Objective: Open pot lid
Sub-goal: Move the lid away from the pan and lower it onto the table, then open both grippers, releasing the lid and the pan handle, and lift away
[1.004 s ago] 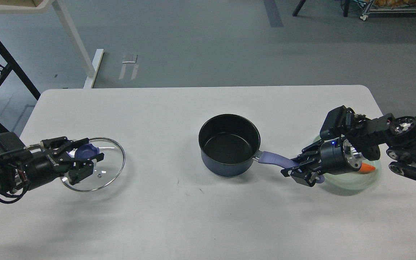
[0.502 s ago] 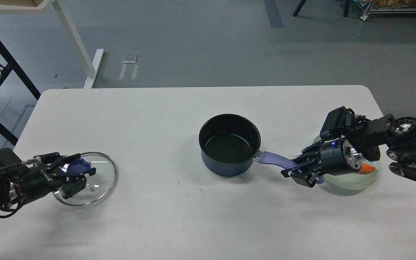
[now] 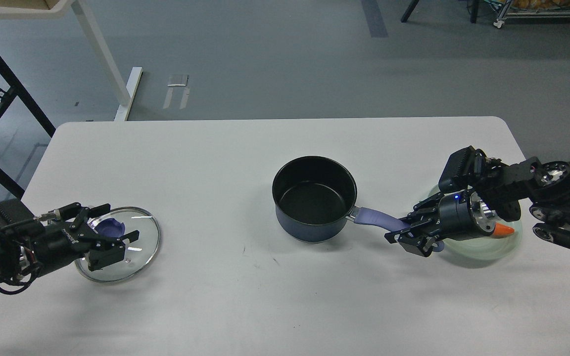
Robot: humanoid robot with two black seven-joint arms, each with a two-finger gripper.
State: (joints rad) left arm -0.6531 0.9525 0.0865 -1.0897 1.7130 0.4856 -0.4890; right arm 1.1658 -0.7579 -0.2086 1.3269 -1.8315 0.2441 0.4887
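The dark blue pot (image 3: 313, 200) stands uncovered at the table's middle, with its black inside showing. Its lavender handle (image 3: 376, 217) points right. My right gripper (image 3: 410, 231) is shut on the handle's far end. The clear glass lid (image 3: 125, 244) with its purple-blue knob (image 3: 110, 228) lies flat on the table at the left, far from the pot. My left gripper (image 3: 119, 223) is over the lid, its fingers spread apart on either side of the knob.
A pale green glass plate (image 3: 485, 248) lies at the right under my right wrist, with an orange carrot-like piece (image 3: 504, 230) on it. The white table (image 3: 245, 148) has its edge close behind my right arm. Black racks stand on the floor to the left.
My left gripper carried the lid left and toward me, set it down on the table, and its fingers have spread off the knob. The right gripper and the pot have not moved.
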